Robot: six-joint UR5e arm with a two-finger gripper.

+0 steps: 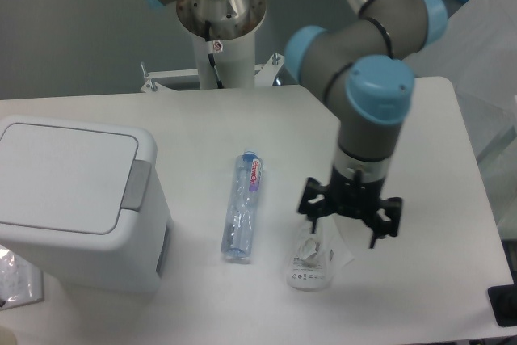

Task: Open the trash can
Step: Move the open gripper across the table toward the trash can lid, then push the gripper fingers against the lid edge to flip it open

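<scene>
The trash can (73,199) is a large white boxy bin at the left of the table. Its flat white lid (60,174) lies shut, with a grey push tab (136,185) on its right edge. My gripper (346,220) hangs over the right middle of the table, far to the right of the bin. Its black fingers (311,206) are spread apart and hold nothing. It hovers above a crumpled clear plastic wrapper.
A crushed clear water bottle (242,206) lies between the bin and the gripper. The robot's base column (220,30) stands at the back. A clear bag (16,280) shows at the bottom left. A black object (505,305) sits at the bottom right edge.
</scene>
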